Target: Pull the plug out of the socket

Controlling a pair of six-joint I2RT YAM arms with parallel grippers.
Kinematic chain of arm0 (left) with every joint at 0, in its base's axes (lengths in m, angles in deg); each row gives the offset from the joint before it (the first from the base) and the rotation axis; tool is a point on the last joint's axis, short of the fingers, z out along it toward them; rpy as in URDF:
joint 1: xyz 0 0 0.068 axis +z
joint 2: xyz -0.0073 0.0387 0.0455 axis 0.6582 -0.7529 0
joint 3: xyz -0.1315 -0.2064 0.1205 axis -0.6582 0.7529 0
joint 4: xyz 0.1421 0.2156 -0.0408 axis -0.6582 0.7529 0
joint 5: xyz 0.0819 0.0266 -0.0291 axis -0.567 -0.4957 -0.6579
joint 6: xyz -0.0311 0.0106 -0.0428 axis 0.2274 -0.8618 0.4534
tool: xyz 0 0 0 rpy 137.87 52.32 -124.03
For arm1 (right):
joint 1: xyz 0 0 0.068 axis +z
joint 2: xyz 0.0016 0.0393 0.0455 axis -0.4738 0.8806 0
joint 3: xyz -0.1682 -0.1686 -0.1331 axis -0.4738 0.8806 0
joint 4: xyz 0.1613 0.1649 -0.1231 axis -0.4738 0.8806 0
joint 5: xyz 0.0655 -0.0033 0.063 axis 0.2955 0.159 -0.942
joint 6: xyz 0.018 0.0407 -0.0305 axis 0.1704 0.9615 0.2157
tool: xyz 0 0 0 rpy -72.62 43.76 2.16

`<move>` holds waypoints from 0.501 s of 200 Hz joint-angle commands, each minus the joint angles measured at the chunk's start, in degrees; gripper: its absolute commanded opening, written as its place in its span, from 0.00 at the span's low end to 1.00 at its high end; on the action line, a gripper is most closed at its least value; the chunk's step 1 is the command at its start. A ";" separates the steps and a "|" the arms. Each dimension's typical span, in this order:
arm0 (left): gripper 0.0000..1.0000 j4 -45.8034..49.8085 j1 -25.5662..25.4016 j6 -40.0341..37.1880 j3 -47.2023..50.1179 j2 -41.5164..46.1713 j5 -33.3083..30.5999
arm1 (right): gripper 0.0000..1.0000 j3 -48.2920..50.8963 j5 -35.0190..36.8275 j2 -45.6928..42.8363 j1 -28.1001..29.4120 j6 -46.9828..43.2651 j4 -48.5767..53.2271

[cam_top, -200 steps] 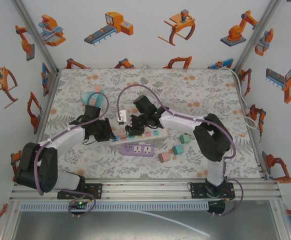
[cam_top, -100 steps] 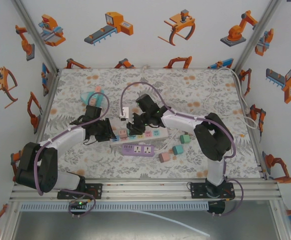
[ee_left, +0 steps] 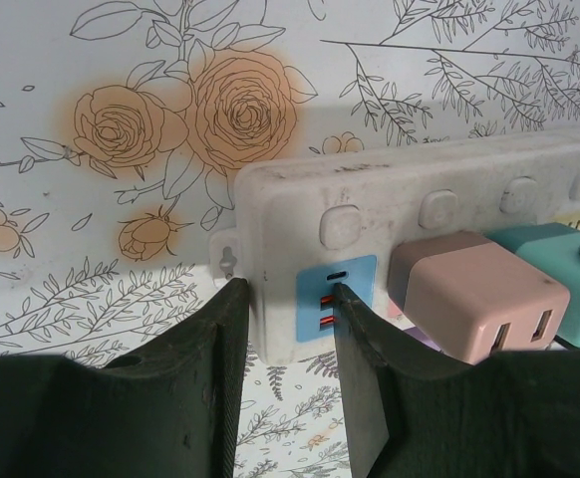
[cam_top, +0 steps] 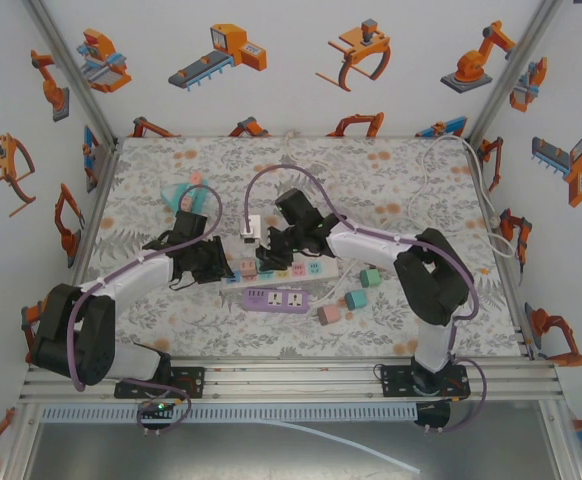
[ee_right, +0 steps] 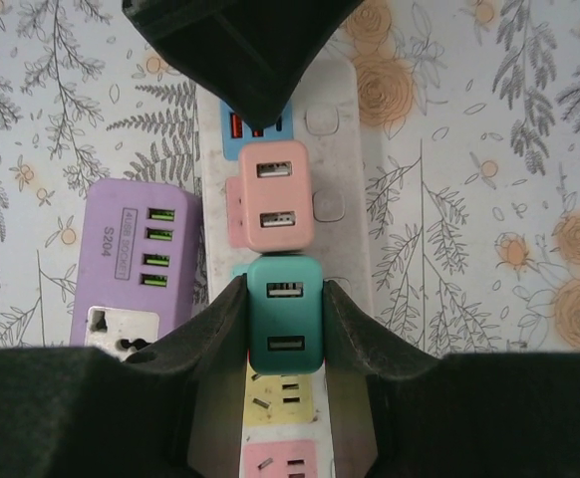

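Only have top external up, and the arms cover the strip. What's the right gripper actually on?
Observer: In the right wrist view, the right gripper is shut on the teal plug, one finger on each side.
Operator: Plug out yet?
Observer: Not that I can tell. In the left wrist view it sits about level with the pink plug beside it in the white power strip.
Operator: Left side?
Observer: The left gripper rests part-open at the strip's end, one finger over its blue USB panel.
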 commanded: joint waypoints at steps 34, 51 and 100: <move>0.39 7.54 -0.68 -0.55 2.11 -4.64 -6.00 | 0.17 -3.43 -3.46 -4.54 0.62 3.24 -1.35; 0.39 8.10 -0.68 -0.99 1.52 -4.70 -6.15 | 0.17 -2.46 -2.31 -5.82 0.61 4.20 -2.65; 0.42 10.18 -0.69 -1.63 -1.41 -0.02 -5.76 | 0.16 0.73 8.37 -12.56 0.61 25.97 -8.40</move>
